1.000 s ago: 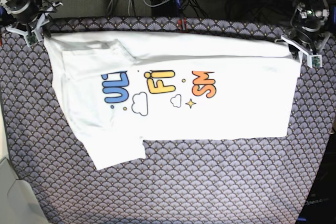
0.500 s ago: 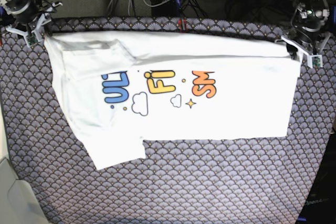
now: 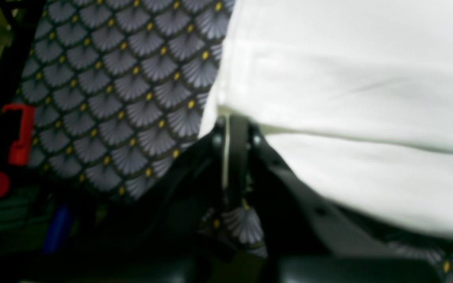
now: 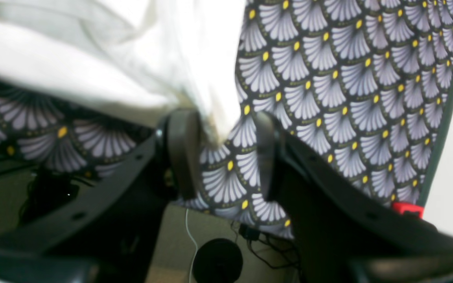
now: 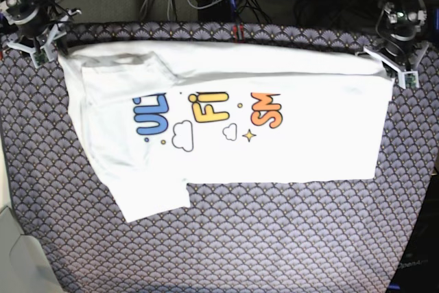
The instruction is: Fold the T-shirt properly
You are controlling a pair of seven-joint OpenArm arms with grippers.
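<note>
Print on T-shirt [image 5: 226, 118]: of the words only the first letters "UL", "FI", "SM" show; the remainder is tucked under the folded-over cloth. 
Left wrist view: soft focus throughout; red clip-like item [image 3: 20, 133] and blue object [image 3: 55, 232] at the table's edge too blurred to name. 
Right wrist view: dark round object [image 4: 217, 260] below the table unidentifiable (cables nearby, equally vague).

Even overhead light fills the base view; the white T-shirt [image 5: 226, 118] glares nearly blown out, and the table [image 5: 274, 238] edges bow with lens distortion. Both wrist views are dim and soft, foregrounds blurred.
</note>
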